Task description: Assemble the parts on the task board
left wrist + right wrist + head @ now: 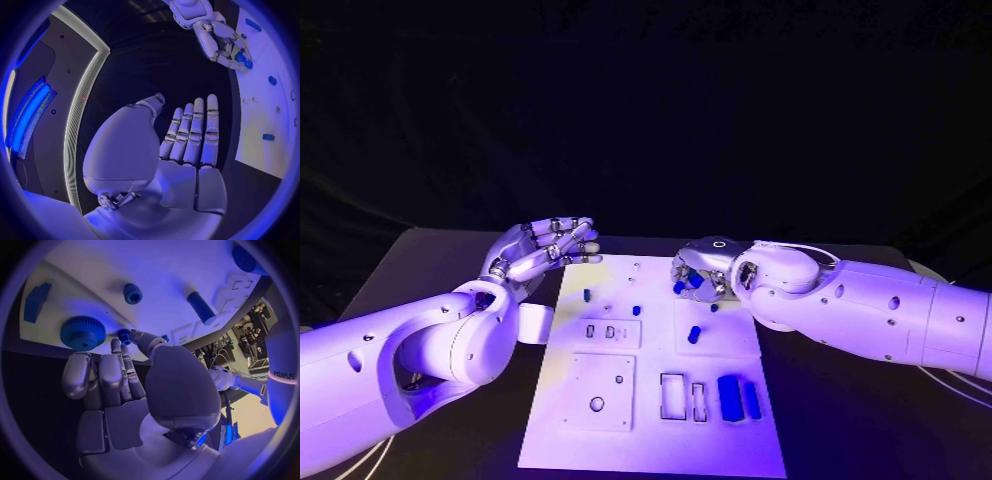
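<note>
The white task board (646,440) lies in the middle of the black table. My right hand (701,268) hovers over its far right part, fingers curled, and holds nothing yet. Beside that hand on the board are a blue gear (82,332), a short blue peg (132,293) and a blue cylinder (201,307). My left hand (545,250) is raised at the board's far left corner, fingers gently curled and close together, holding nothing (187,145). Two long blue blocks (738,398) lie at the board's near right.
Small blue pegs (586,295) (636,310) stand on the board's far half, and another blue piece (692,335) lies near its middle. Rectangular recesses (672,395) and a plate with a hole (599,392) sit on the near half. Black table (848,420) flanks the board.
</note>
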Controlling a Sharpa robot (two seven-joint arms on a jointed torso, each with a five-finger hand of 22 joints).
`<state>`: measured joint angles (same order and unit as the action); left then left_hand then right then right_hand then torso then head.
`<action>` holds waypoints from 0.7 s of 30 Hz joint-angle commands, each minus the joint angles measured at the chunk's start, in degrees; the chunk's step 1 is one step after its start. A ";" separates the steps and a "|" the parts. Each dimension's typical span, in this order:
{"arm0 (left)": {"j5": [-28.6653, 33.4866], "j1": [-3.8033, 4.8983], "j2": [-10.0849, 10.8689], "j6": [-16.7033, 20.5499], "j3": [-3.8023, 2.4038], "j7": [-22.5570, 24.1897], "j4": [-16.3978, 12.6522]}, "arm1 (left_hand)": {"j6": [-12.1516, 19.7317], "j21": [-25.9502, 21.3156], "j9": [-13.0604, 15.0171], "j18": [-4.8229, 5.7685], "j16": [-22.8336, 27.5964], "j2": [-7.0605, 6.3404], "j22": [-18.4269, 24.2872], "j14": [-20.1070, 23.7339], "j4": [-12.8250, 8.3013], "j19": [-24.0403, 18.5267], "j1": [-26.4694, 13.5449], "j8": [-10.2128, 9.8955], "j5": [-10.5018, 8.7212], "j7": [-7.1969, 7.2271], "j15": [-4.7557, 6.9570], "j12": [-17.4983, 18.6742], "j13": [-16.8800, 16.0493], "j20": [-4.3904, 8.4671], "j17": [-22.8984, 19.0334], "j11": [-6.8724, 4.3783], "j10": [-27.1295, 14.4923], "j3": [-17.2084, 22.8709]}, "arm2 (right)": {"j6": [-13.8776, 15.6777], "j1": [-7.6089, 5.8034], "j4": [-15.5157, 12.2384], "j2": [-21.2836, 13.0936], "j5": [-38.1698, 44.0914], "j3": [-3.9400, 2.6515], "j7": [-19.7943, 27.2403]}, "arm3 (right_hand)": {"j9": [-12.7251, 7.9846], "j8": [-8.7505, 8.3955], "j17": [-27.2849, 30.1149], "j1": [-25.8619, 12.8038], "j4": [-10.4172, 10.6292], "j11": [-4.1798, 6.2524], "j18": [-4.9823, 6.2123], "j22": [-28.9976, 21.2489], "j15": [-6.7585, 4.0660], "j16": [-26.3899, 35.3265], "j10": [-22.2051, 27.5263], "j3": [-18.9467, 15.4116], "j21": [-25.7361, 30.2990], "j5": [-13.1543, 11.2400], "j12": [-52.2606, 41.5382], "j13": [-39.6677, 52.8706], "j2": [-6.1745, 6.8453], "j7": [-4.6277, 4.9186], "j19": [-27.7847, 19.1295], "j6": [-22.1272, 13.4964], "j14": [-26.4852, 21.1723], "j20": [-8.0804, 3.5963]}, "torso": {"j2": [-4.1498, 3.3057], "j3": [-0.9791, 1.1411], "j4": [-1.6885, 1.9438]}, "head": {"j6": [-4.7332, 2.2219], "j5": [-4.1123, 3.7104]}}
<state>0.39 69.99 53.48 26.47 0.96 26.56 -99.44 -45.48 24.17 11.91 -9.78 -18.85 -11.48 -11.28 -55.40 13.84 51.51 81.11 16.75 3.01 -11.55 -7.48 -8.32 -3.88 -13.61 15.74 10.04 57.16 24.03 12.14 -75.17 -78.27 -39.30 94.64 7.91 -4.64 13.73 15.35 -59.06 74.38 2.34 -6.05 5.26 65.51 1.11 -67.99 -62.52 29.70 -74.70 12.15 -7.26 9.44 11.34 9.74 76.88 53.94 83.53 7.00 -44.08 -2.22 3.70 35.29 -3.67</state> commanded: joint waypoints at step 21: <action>-0.32 0.17 0.50 -1.45 -0.07 -0.10 -0.58 | 0.20 0.42 -0.10 -0.71 -0.17 0.10 -0.09 -0.29 0.17 0.52 -0.58 -0.25 -0.08 -1.86 -0.06 0.47 0.09 0.18 0.13 0.22 0.33 -0.41 | 7.29 0.14 -1.45 -0.53 1.31 -0.10 -2.54 | 2.98 3.32 -6.97 1.35 0.08 1.88 -2.29 10.80 -1.37 -6.94 -5.89 4.46 -7.23 -3.29 -1.88 0.68 -2.95 -1.74 4.95 4.14 2.33 -1.03 | -0.48 -0.10 0.16 | -0.09 -0.05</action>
<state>0.37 70.04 53.99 26.23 0.95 26.28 -99.86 -45.48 24.36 11.87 -9.75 -18.85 -11.48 -11.32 -55.39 13.99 51.71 81.11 16.75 3.00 -11.55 -7.48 -8.10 -3.88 -13.42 15.82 10.04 57.16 23.88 15.86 -75.05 -79.22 -39.71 95.13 7.89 -5.96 16.28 18.38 -65.99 75.77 2.20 -4.14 3.50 74.95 0.15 -74.74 -68.06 33.91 -81.71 9.00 -8.75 10.13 9.23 8.07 81.52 57.63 84.05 6.01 -44.56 -2.30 3.81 35.26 -3.70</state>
